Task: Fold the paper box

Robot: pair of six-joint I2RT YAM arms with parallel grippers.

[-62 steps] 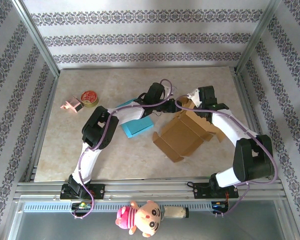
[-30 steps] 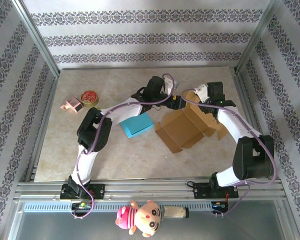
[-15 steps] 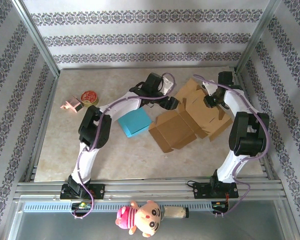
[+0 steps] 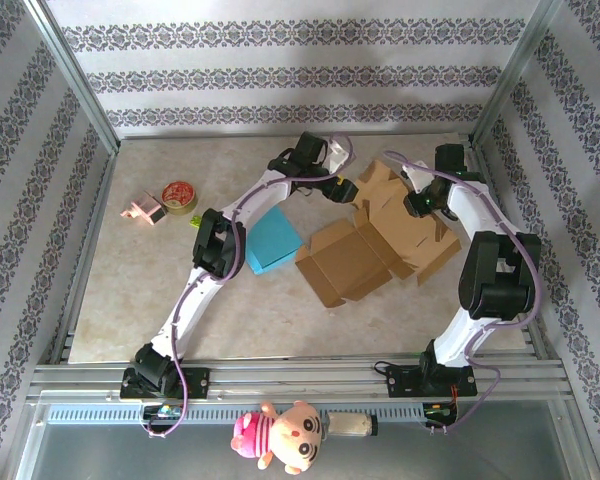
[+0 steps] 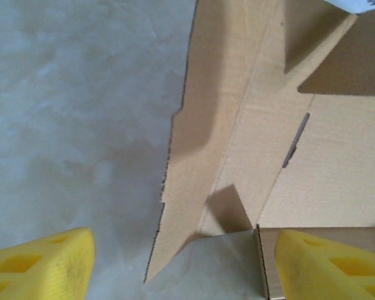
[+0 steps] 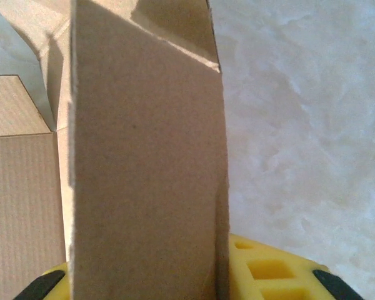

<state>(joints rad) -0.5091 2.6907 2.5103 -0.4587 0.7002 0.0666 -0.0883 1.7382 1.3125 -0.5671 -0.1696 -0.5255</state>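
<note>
The brown paper box [image 4: 380, 240] lies unfolded right of the table's middle, inner side up, flaps spread. My left gripper [image 4: 346, 190] reaches to the box's far left corner. In the left wrist view it is open [image 5: 184, 269], its yellow fingers [image 5: 40, 262] wide apart over bare table and the jagged edge of a cardboard flap [image 5: 237, 137]. My right gripper [image 4: 418, 204] is at the box's far right side. In the right wrist view it is shut [image 6: 150, 281] on an upright flap of the paper box [image 6: 144, 156] that stands between its yellow pads [image 6: 269, 275].
A blue box [image 4: 272, 243] lies just left of the cardboard. A roll of tape [image 4: 178, 195] and a small pink object [image 4: 142, 211] sit at the far left. Metal frame posts border the table [image 4: 140, 290]. A plush toy [image 4: 280, 432] lies in front of the arm bases.
Both arms have reached farther back. The box has opened out and slid slightly left and away. My right gripper has carried its flap toward the far right; the left arm has stretched straighter.
</note>
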